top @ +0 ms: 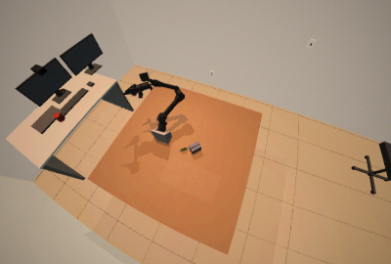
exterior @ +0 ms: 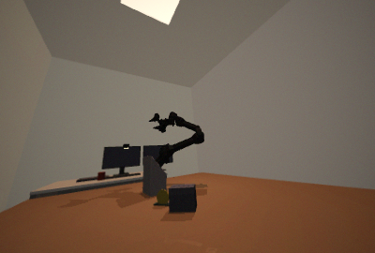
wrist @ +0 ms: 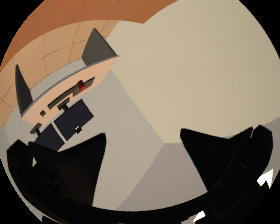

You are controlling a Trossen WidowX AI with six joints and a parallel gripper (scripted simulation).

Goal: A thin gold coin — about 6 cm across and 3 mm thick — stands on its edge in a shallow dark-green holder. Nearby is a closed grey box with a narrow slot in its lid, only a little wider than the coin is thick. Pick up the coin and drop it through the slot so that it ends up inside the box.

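A black robot arm [top: 168,103] stood on a grey pedestal [top: 161,137] on an orange mat [top: 205,176], reaching up and away toward a pale desk [top: 29,137] that carried two dark monitors [top: 44,80] and a small red object [top: 60,116]. Its hand [top: 132,89] hung high in the air near the desk's corner, fingers spread wide apart and grasping nothing; between them the wrist view showed only wall, floor and the desk with its monitors. The gold coin [exterior: 162,196] stood upright in its dark-green holder [exterior: 160,203] on the mat, just beside the closed grey box [exterior: 182,199] and close to the pedestal, well apart from the hand. A black office chair [top: 376,168] sat at the far edge of the tiled floor.
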